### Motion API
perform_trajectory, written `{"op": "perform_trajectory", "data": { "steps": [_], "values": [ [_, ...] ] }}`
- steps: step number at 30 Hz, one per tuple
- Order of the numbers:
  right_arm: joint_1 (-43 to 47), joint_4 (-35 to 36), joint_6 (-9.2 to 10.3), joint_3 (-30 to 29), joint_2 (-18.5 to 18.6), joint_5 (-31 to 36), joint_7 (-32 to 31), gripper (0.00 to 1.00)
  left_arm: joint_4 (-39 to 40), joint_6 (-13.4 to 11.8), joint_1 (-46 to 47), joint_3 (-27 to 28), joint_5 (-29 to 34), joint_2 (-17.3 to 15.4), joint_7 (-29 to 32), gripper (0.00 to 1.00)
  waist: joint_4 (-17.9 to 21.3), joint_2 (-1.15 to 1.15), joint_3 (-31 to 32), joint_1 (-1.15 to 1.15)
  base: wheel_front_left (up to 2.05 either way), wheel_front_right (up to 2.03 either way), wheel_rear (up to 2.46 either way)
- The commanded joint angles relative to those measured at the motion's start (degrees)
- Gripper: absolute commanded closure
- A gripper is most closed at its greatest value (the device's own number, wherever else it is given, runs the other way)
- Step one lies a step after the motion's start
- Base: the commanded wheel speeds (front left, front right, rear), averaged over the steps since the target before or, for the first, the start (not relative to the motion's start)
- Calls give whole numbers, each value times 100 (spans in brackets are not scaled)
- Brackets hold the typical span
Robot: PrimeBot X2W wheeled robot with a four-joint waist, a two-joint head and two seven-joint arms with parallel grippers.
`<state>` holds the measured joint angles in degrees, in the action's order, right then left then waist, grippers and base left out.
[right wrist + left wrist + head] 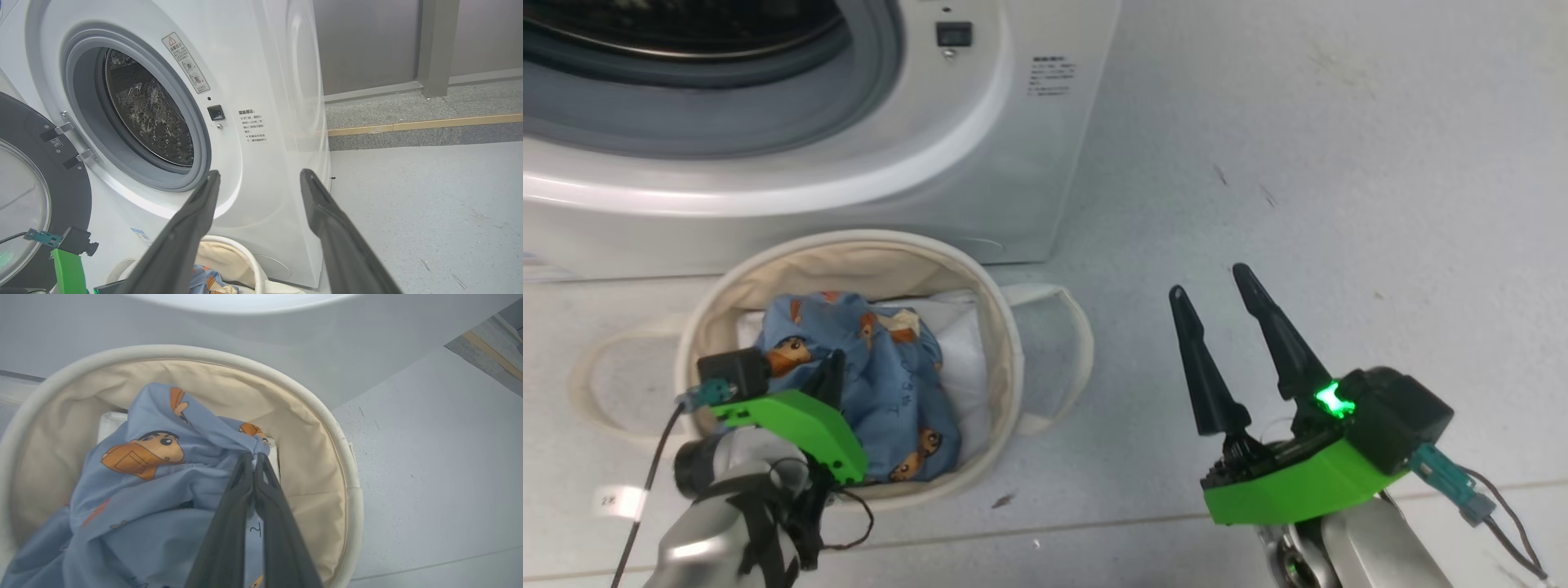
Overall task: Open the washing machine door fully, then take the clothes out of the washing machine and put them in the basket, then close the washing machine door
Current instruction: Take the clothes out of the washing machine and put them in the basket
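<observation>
Okay, head view: left pincer (254,457) sits at the lower left of the frame, down inside the basket (1005,343), fingers pressed together and clamped on a fold of the clothes (890,384). Left wrist view shows the two dark fingers meeting at the tips, with blue fabric bunched between them. The clothes are light blue with brown-orange cartoon print, heaped in the basket's middle and lower part, partly draped toward the near rim. A white sheet (964,327) lies under and beside them on the basket's bottom.

The basket is round cream canvas and stands on the floor (1298,163) just in front of the washing machine (980,163), centre-left of the head view. One loop handle (1070,327) sticks out to the frame's right, and another shows faintly at the left.

Right pincer (1210,282) is at the lower right of the head view, fingers spread apart and holding nothing, above bare floor and well apart from the basket. A green light glows on its base.

Right wrist view: the washing machine fills the left half of the frame. The washing machine door (77,196) is swung open at the left edge, black rim and glass bowl visible. The steel drum (151,118) is exposed at upper left, and I see nothing blue in the part that shows. The basket rim and a bit of the clothes show at bottom centre, between the finger bases.
</observation>
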<state>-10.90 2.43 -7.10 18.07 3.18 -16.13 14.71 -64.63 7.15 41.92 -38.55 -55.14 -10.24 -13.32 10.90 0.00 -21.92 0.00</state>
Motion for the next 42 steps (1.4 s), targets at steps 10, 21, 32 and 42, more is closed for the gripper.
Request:
{"op": "perform_trajectory", "data": {
  "steps": [10, 21, 32, 42],
  "values": [
    [-220, 240, -39, 138, -30, -30, 29, 0, -224, 33, 152, -182, -398, -68, 133, 100, 123, 0, -310, 0, 0, 0, 0],
    [-342, -5, -39, 182, -30, -77, 29, 0, 533, 33, 38, -254, -808, 4, -154, 0, -336, 0, 117, 0, 0, 0, 0],
    [-228, -393, -39, 126, -30, -136, 29, 0, 2269, 34, -627, 372, 169, -344, -166, 0, -1074, 0, 775, 0, 0, 0, 0],
    [-134, -687, -39, 115, -30, -194, 29, 0, 3722, 30, -1204, 904, 1186, -667, -167, 0, -1517, 0, 1247, 0, 0, 0, 0]
  ]
}}
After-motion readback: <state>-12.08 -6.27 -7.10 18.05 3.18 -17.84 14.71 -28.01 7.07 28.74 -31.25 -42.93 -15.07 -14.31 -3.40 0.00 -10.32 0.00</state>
